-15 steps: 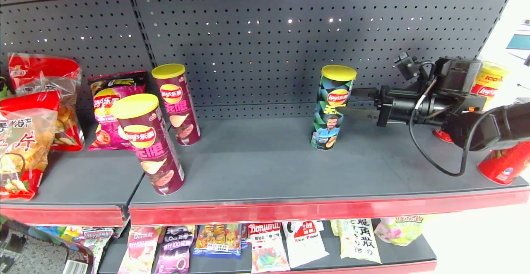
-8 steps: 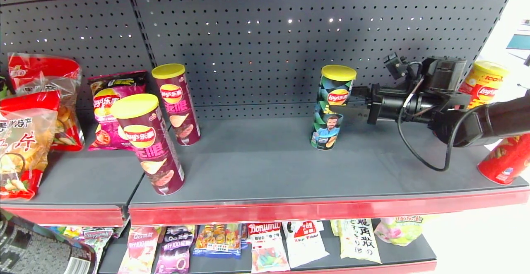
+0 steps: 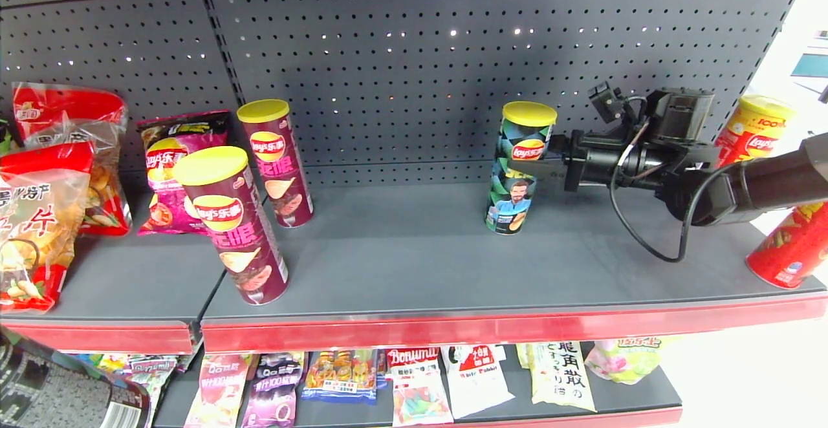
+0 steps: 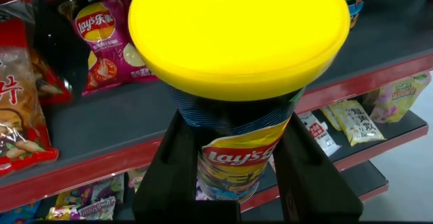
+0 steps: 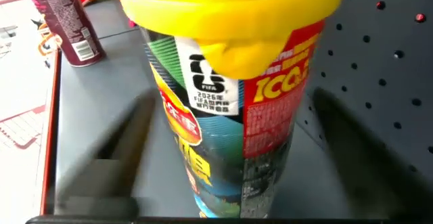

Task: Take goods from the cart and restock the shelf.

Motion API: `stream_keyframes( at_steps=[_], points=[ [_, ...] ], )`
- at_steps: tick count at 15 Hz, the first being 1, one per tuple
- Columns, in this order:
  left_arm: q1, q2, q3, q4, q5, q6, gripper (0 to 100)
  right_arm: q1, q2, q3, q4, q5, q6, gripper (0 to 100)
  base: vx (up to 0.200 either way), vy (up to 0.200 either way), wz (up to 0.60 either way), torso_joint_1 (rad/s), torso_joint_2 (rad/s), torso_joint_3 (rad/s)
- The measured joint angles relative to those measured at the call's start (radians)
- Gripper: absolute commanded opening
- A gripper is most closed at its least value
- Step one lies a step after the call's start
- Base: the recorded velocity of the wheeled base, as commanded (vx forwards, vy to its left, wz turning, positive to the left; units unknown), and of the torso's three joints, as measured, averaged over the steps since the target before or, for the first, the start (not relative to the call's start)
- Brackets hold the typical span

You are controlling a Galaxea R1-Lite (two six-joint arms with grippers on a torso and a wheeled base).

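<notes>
Right gripper (image 3: pixel 533 166), fingers parted, is flanking the yellow-lidded green-black tube (image 3: pixel 525 127) at the grey shelf (image 3: pixel 414 266)'s back edge, while left gripper (image 4: pixel 240 166) is clamping a second yellow-lidded tube (image 4: pixel 237 34), not yet shelved.

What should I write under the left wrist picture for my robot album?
Left tool gripping a yellow-lidded blue-and-yellow chip can before the red-edged grey shelf.
</notes>
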Motion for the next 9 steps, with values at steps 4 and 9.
stream_keyframes(
  at_steps=[4, 9],
  points=[
    [0.000, -0.001, 0.001, 0.000, 0.000, 0.000, 0, 0.010, 0.000, 0.005, -0.001, -0.007, -0.001, 0, 0.000, 0.000, 0.00, 0.000, 0.00, 0.000],
    [0.000, -0.001, 0.002, 0.001, 0.001, 0.002, 0, 0.053, -0.088, 0.107, -0.002, -0.080, -0.004, 0, 0.000, 0.000, 0.00, 0.000, 0.00, 0.000]
  ],
)
